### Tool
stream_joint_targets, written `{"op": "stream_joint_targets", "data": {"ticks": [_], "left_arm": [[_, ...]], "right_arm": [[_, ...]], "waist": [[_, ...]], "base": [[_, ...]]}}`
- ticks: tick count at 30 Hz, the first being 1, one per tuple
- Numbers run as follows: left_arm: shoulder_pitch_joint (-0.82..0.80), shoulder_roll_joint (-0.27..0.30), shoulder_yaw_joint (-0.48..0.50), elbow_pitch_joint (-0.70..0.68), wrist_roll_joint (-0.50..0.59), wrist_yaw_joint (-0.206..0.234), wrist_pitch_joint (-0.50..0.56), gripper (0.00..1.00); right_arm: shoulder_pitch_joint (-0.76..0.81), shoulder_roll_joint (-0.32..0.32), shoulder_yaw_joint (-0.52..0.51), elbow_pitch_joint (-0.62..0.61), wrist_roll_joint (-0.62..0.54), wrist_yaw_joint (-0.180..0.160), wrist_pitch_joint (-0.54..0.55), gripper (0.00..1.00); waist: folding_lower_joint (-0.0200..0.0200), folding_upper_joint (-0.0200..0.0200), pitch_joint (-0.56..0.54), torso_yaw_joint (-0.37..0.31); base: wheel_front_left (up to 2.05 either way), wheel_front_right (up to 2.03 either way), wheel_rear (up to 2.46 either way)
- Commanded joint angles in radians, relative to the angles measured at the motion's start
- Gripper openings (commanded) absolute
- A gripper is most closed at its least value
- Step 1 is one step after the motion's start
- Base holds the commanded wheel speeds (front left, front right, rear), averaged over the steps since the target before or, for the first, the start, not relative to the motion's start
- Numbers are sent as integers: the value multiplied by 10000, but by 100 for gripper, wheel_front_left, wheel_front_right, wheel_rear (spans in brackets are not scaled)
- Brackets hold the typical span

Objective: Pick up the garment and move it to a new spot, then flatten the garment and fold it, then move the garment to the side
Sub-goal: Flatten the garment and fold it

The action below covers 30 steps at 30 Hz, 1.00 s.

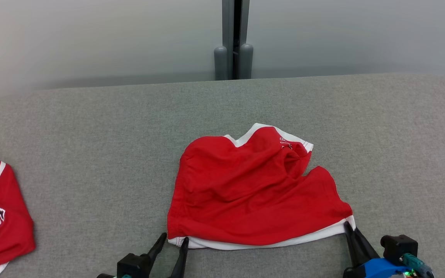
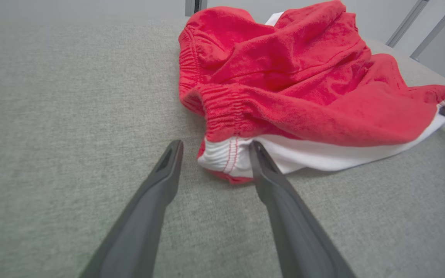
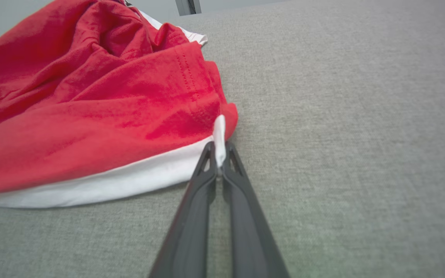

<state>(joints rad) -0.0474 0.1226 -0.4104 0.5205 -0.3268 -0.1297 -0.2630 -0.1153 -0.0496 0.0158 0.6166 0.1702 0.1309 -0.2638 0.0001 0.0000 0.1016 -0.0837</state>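
Note:
The garment (image 1: 253, 189) is a red piece with white trim, lying rumpled in the middle of the grey padded surface. My right gripper (image 1: 349, 227) is shut on the garment's near right corner; the right wrist view shows the white hem (image 3: 219, 139) pinched between the fingertips of that gripper (image 3: 218, 148). My left gripper (image 1: 174, 240) stands open at the near left corner. In the left wrist view the white-hemmed corner (image 2: 222, 156) lies between the two spread fingers of the left gripper (image 2: 215, 148), and one finger (image 2: 269, 173) touches it.
A second red and white garment (image 1: 2, 216) lies at the left edge of the surface. A grey post (image 1: 233, 42) stands behind the far edge against a pale wall. Bare grey padding (image 1: 392, 146) stretches to the right and behind.

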Motion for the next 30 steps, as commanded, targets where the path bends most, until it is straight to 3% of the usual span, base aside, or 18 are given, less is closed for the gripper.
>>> {"op": "stream_joint_targets", "data": {"ticks": [1, 4, 12, 19, 30], "left_arm": [[-112, 50, -108, -16, -75, -9, -27, 49], [-197, 153, -277, -41, -183, -10, -27, 0], [-137, 393, -547, -579, -343, -10, -27, 0], [-398, 769, -706, -1782, -455, -10, -27, 0], [-3385, 2755, -1241, -3789, -1697, -9, 41, 0]], "right_arm": [[-50, -23, 0, -38, 85, -3, -11, 0], [-79, -25, 25, -35, 119, -3, -11, 0], [-97, -25, -139, -256, 232, -3, -11, 0], [-311, -25, -408, -1588, 764, -1, -11, 0], [-2174, -74, -581, -4124, 1444, -1, -10, 0]], "waist": [[-1, 0, 20, 8], [-1, 0, 52, 24], [-1, 0, -149, 135], [-1, 0, -887, 168], [-1, 0, -1507, 79]], "base": [[0, 0, 0], [0, 0, 0], [0, 0, 0], [0, 0, 0], [0, 0, 0]]}}
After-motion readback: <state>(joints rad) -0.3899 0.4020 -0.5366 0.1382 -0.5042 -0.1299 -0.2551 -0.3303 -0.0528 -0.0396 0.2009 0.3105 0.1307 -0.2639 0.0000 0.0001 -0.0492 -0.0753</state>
